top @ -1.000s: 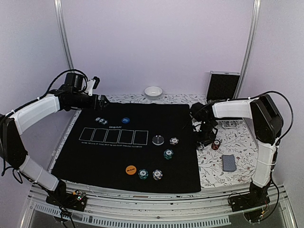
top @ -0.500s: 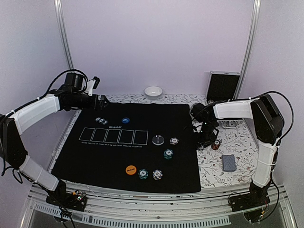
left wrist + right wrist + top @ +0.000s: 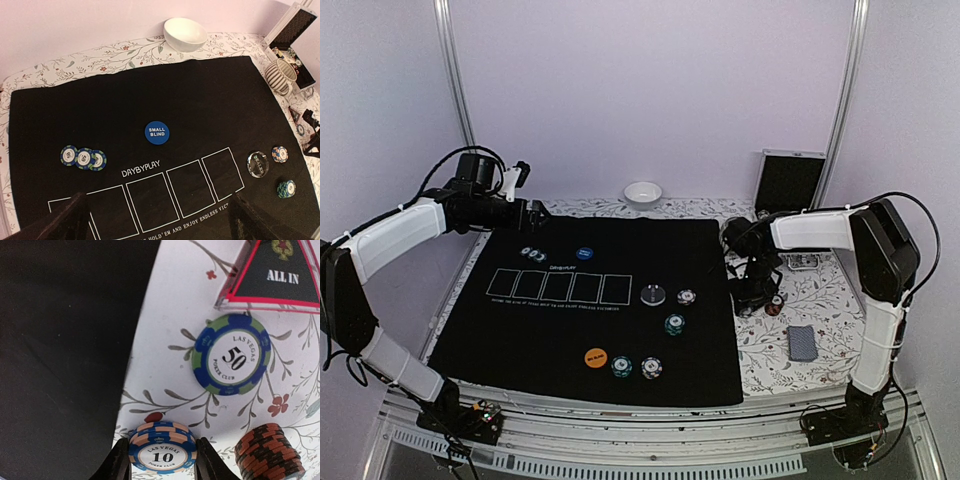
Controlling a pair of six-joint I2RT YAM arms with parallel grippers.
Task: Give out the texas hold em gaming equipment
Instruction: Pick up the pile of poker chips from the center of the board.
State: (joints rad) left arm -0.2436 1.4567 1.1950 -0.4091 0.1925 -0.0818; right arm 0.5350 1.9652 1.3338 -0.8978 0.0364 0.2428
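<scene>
My right gripper [image 3: 163, 460] is shut on a short stack of blue-and-peach "10" chips [image 3: 162, 449], on the floral cloth just right of the black mat [image 3: 60, 340]. Beyond it lie a blue-green "50" chip [image 3: 232, 354] and the red triangular "ALL IN" marker [image 3: 275, 275]. A black-and-orange chip stack [image 3: 270, 452] stands to its right. In the top view the right gripper [image 3: 757, 290] is beside that stack [image 3: 775, 305]. My left gripper [image 3: 155, 225] is open and empty, above the mat's far left [image 3: 533, 216]. The blue "SMALL BLIND" disc [image 3: 157, 133] and three chips [image 3: 83, 158] lie below it.
On the mat are an orange disc [image 3: 595, 357], a clear disc [image 3: 653, 295] and chip stacks [image 3: 674, 324], [image 3: 622, 367], [image 3: 651, 368], [image 3: 687, 296]. The card deck [image 3: 802, 343] lies on the cloth. A white bowl [image 3: 643, 193], a striped mug [image 3: 280, 76] and an open case [image 3: 790, 180] stand at the back.
My right gripper has shifted slightly over the chips by the mat's right edge. The left arm has not moved.
</scene>
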